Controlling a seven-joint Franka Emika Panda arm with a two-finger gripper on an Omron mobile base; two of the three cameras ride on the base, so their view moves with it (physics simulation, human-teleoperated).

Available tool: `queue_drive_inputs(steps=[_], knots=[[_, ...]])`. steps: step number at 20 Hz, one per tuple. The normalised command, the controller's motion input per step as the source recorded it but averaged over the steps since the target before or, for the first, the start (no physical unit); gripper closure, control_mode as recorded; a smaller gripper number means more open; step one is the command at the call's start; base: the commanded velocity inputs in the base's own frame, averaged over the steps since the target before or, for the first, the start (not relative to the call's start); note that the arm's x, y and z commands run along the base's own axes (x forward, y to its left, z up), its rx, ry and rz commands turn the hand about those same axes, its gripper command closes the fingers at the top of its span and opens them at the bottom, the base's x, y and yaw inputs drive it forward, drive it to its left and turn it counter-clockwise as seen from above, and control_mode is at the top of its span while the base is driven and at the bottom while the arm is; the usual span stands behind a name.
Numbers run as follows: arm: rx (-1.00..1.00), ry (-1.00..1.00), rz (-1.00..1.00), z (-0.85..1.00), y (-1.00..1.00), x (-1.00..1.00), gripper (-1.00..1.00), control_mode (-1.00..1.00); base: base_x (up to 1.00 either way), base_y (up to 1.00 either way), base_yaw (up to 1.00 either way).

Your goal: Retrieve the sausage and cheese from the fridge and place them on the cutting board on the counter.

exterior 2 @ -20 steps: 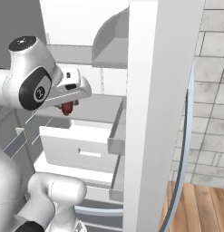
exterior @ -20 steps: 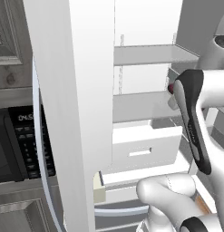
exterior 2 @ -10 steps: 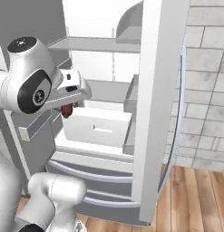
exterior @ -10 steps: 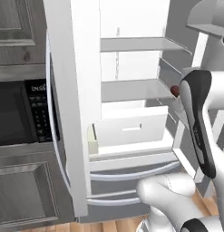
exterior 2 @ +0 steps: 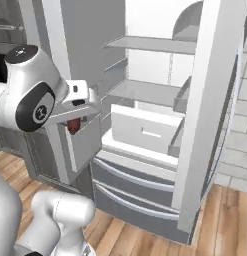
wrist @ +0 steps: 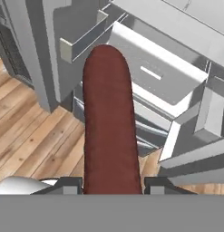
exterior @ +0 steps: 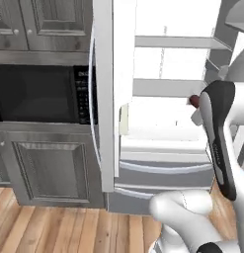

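The gripper [wrist: 112,186] is pinching the sausage [wrist: 109,122] between its fingertips, holding it in the air outside the open fridge [exterior 2: 145,135], whose white drawer [wrist: 163,77] is sitting at one o'clock.

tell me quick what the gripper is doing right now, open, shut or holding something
Gripper: shut on the sausage, which sticks out from between the fingers in front of the open fridge.

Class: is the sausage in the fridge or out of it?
Out: the sausage is clamped in the pincer, in front of the open fridge.
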Motion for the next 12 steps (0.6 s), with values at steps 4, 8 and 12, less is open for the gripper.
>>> queue_drive_inputs(steps=[4, 8, 12], knots=[[0.0, 0.0, 0.0, 0.0, 0.0, 0.0, 1.0, 1.0, 0.01, 0.18, 0.98], [0.0, 0.0, 0.0, 0.0, 0.0, 0.0, 1.0, 1.0, 0.0, 0.19, 1.0], [0.0, 0.0, 0.0, 0.0, 0.0, 0.0, 1.0, 1.0, 0.16, 0.28, 0.94]])
